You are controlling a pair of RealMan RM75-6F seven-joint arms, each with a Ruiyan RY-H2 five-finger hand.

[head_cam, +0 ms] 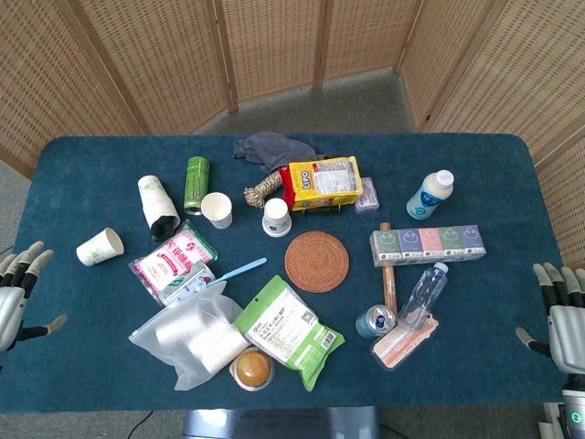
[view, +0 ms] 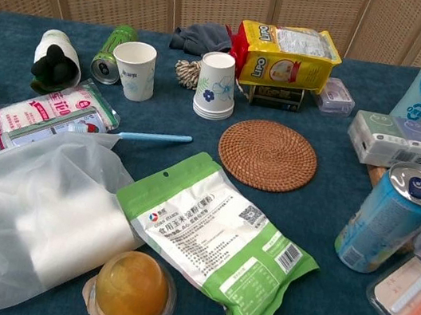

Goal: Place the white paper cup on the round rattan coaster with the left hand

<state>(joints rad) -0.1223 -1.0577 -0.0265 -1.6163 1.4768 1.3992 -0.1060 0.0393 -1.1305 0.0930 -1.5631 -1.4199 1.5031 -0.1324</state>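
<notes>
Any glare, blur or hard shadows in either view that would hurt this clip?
Head view: even, soft light, sharp throughout, faint shadows only, both robot hands cut by the frame edges. Chest view: nearest items, the translucent bag and jelly cup, look slightly soft; mild sheen on the blue can; rattan coaster crisp.

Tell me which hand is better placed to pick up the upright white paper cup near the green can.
Left. The white paper cup stands left of the rattan coaster, on the left hand's side. The right hand waits at the far edge, across the clutter. Both hands are open.
</notes>
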